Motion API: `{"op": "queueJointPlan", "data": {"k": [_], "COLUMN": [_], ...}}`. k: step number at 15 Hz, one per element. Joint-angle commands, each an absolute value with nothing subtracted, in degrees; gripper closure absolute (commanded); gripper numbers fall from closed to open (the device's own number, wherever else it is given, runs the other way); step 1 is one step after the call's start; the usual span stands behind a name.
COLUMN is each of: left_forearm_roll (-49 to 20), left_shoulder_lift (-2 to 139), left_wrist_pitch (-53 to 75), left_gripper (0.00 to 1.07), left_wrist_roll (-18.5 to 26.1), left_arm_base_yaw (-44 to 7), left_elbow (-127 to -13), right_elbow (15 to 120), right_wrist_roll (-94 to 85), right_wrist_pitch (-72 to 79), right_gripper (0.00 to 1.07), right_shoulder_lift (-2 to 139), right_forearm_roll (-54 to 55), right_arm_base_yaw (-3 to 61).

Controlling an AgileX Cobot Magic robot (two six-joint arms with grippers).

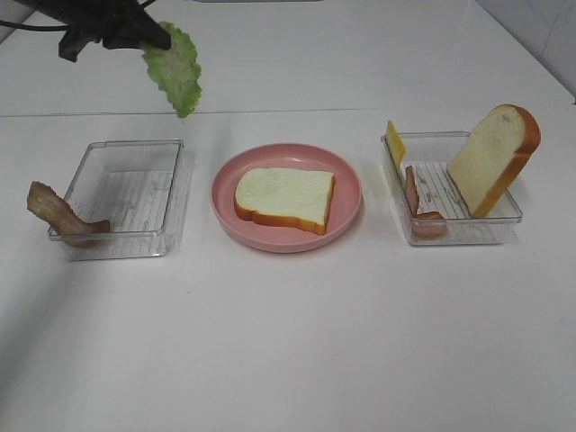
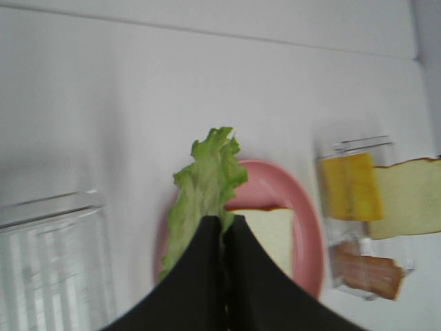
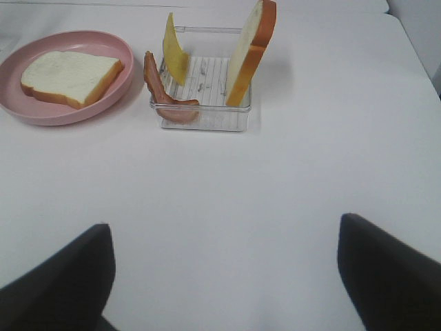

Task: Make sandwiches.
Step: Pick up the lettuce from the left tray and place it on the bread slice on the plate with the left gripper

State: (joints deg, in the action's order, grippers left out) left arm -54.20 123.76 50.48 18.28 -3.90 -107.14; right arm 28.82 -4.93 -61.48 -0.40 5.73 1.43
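Left gripper (image 2: 224,219) clamped on green frilly lettuce leaf (image 2: 205,181).
Right gripper (image 3: 224,226) spread apart; white bread slice (image 1: 283,196) on pink round plate (image 1: 349,184).

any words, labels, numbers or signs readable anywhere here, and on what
None can be read.
The plate, lettuce, bread on the plate and leaning bread are plain.
Faint dark marks on the right tray floor are too small to read as text.
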Motion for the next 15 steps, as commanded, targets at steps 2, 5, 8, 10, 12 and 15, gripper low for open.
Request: {"op": "queueJointPlan", "data": {"k": [2,5,8,10,12,15], "left_forearm_roll": [-62.0,-62.2,-62.3,-62.2,-61.9,-61.7], "left_shoulder_lift": [123.1,123.5,125.8,127.9,130.2,133.4], "left_wrist_pitch": [47.2,42.6,41.3,42.2,42.5,43.3], "left_gripper": [1.07,1.07,1.07,1.07,1.07,1.07], "left_wrist_roll": [22.1,21.9,21.9,21.9,21.9,21.9], "left_arm_base_yaw": [-9.2,-16.4,-21.4,-23.4,-23.7,-23.7], "left_elbow": [-107.3,-107.3,-107.3,-107.3,-107.3,-107.2], "right_elbow": [28.9,28.9,28.9,28.9,28.9,28.9], "right_wrist_roll": [-4.8,-4.8,-4.8,-4.8,-4.8,-4.8], "right_wrist_pitch": [-60.8,-60.8,-60.8,-60.8,-60.8,-60.8], "right_gripper": [0.25,0.25,0.25,0.25,0.25,0.25], "right_shoulder_lift": [-0.7,-0.7,-0.7,-0.7,-0.7,-0.7], "right_forearm_roll": [5.7,5.7,5.7,5.7,5.7,5.7], "right_arm_base_yaw": [1.4,1.4,1.4,1.4,1.4,1.4]}}
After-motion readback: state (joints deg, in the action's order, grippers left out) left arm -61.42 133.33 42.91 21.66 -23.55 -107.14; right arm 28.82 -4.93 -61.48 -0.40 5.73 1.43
